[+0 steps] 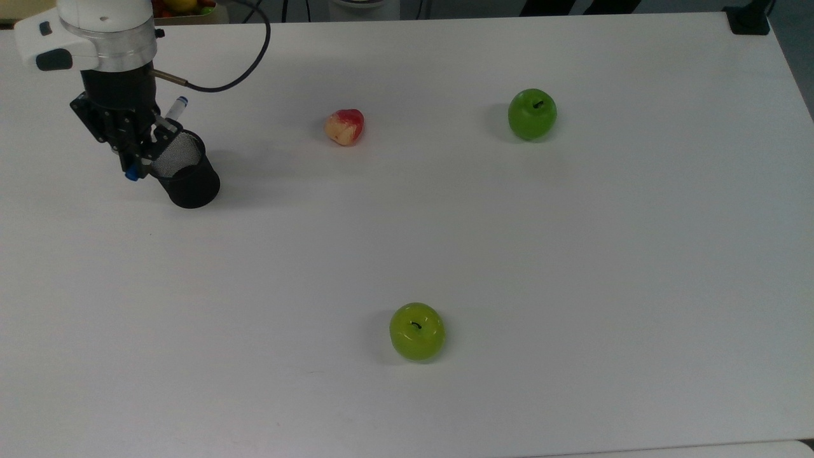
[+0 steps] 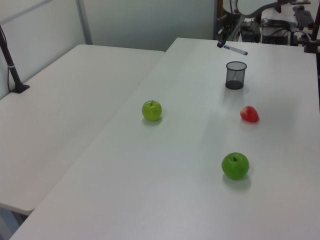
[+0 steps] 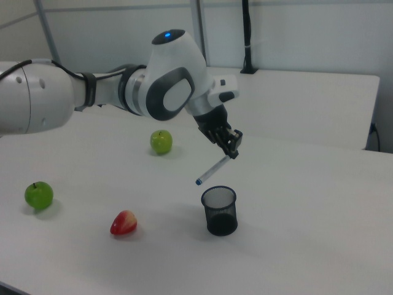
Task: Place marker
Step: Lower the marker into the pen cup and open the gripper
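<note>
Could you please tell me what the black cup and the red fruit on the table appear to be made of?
The black cylindrical pen cup looks like fine metal wire mesh with a matte finish: its wall shows a woven grid that you can see through, though coated plastic mesh is possible. The red and yellow peach-like fruit appears to be moulded plastic or foam: smooth skin, soft sheen, blotchy colour.

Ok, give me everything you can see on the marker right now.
The marker is a slim white barrel with blue at both ends. The gripper clamps it near one end, and it slants down from there, its free blue tip hanging in the air just above the rim of the black mesh cup, to the right view's left of the cup's middle. Nothing but the fingers touches it; it is not yet in the cup.
</note>
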Action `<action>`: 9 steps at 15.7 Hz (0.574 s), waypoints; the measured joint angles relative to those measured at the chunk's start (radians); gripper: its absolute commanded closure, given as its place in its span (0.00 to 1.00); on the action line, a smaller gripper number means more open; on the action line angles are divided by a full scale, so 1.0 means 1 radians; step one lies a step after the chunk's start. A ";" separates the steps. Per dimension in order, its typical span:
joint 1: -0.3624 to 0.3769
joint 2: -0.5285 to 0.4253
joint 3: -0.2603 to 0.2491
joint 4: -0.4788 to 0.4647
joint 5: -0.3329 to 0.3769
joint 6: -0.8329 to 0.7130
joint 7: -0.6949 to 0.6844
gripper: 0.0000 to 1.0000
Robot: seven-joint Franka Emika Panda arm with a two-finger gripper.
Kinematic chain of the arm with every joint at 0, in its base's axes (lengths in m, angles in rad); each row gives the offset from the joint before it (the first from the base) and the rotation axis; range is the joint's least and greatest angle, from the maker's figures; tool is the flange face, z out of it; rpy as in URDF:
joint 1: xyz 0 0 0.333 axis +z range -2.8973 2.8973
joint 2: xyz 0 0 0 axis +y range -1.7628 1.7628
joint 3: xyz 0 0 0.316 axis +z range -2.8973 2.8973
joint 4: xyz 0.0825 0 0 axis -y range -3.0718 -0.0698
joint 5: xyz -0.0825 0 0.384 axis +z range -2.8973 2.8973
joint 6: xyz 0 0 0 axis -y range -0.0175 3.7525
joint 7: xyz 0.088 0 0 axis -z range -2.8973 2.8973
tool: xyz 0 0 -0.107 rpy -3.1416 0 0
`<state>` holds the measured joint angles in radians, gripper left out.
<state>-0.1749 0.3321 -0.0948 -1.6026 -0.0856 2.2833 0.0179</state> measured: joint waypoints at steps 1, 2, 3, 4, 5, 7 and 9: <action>-0.008 -0.001 0.000 -0.014 0.000 0.030 0.000 0.93; -0.015 -0.002 0.000 -0.026 0.000 0.059 0.000 0.93; -0.020 -0.003 0.000 -0.040 0.000 0.094 0.000 0.93; -0.023 -0.005 0.000 -0.055 0.000 0.132 0.000 0.93; -0.026 -0.006 0.000 -0.072 0.000 0.170 0.000 0.93; -0.029 -0.007 0.000 -0.114 0.000 0.264 0.000 0.92; -0.030 -0.008 0.000 -0.162 0.000 0.356 0.000 0.92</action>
<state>-0.2045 0.3243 -0.0948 -1.7643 -0.0855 2.6391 0.0182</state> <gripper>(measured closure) 0.815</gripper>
